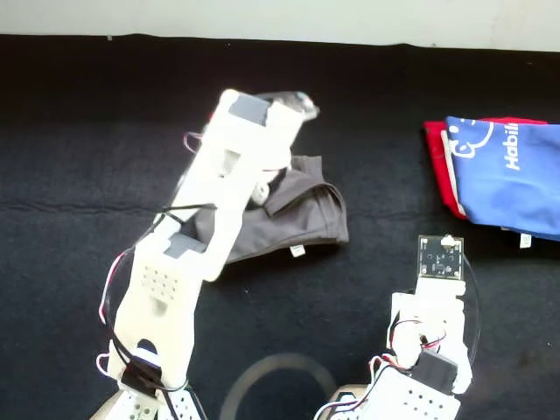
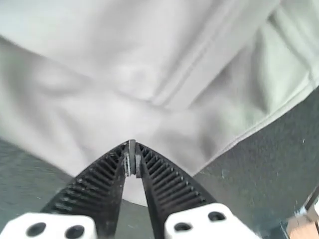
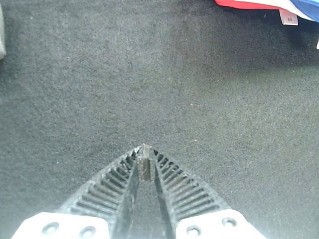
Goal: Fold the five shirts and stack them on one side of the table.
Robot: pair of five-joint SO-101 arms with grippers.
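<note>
- the grey shirt (image 1: pixel 302 214) lies bunched up near the middle of the black surface (image 1: pixel 79 131).
- the left arm (image 1: pixel 197 245) is stretched out over the grey shirt and hides part of it.
- in the left wrist view, the left claw (image 2: pixel 131 159) is clenched, with its tips pressed together.
- the tips sit right at the edge of the grey shirt (image 2: pixel 99 74). i cannot tell if any cloth is pinched between them.
- a small white tag (image 1: pixel 297 251) sticks out at the near edge of the grey shirt.
- the blue shirt (image 1: pixel 512 179) lies folded on top of the red shirt (image 1: pixel 439 166) at the right side of the surface, well apart from the grey shirt.
- the right arm (image 1: pixel 433 324) is tucked back near its base, close to the front edge.
- the right claw (image 3: pixel 145 164) is clenched with nothing in it, and hangs over bare surface (image 3: pixel 149 74).
- a bit of the red shirt (image 3: pixel 234 3) shows far off from the right claw.
</note>
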